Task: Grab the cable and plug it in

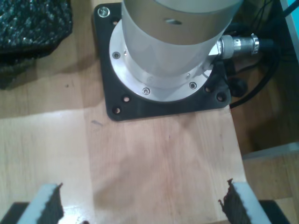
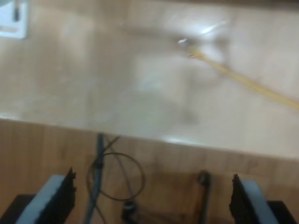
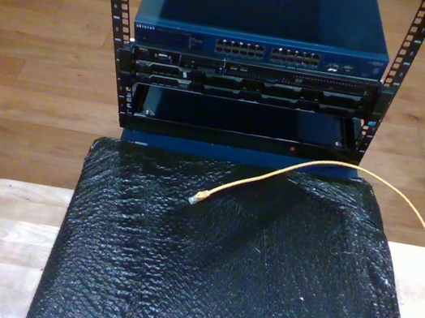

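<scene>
cable (image 3: 276, 174) arcing, plug (image 3: 198, 198) toward exterior view's left

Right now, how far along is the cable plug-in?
Nothing done yet. The cable lies loose on the black mat, its plug short of the switch. My first gripper and second gripper are open, empty. Left: grab, carry, insert.

Tool (image 2: 152, 198) open; cable (image 2: 243, 79) on wood beyond.
</scene>
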`<state>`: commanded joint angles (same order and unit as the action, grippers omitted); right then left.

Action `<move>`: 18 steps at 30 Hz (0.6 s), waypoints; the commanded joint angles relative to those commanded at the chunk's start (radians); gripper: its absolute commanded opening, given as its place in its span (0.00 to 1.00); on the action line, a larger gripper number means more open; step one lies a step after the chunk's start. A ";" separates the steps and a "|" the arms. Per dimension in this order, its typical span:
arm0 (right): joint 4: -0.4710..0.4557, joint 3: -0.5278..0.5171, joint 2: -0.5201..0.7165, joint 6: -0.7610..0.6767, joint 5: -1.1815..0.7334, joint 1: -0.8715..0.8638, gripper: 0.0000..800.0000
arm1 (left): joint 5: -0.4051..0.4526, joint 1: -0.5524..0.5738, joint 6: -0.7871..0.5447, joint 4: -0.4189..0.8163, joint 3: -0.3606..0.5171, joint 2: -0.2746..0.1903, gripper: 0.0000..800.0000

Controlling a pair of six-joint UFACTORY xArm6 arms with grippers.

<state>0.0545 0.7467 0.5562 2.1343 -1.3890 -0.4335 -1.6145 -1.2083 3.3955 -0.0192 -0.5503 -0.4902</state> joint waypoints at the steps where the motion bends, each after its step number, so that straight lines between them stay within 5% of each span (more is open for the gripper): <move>1: 0.005 0.023 -0.020 -0.025 0.000 0.028 1.00 | 0.000 0.003 0.005 -0.002 0.000 0.000 1.00; 8: 0.069 0.138 -0.115 -0.115 0.000 0.135 1.00 | 0.000 0.049 0.034 -0.003 0.002 0.003 1.00; 18: 0.324 0.190 -0.147 -0.213 0.002 0.135 1.00 | -0.002 0.110 0.106 -0.028 0.005 0.003 1.00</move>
<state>0.3782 0.9369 0.4089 1.9210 -1.3874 -0.2984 -1.6161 -1.0978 3.5014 -0.0468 -0.5457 -0.4872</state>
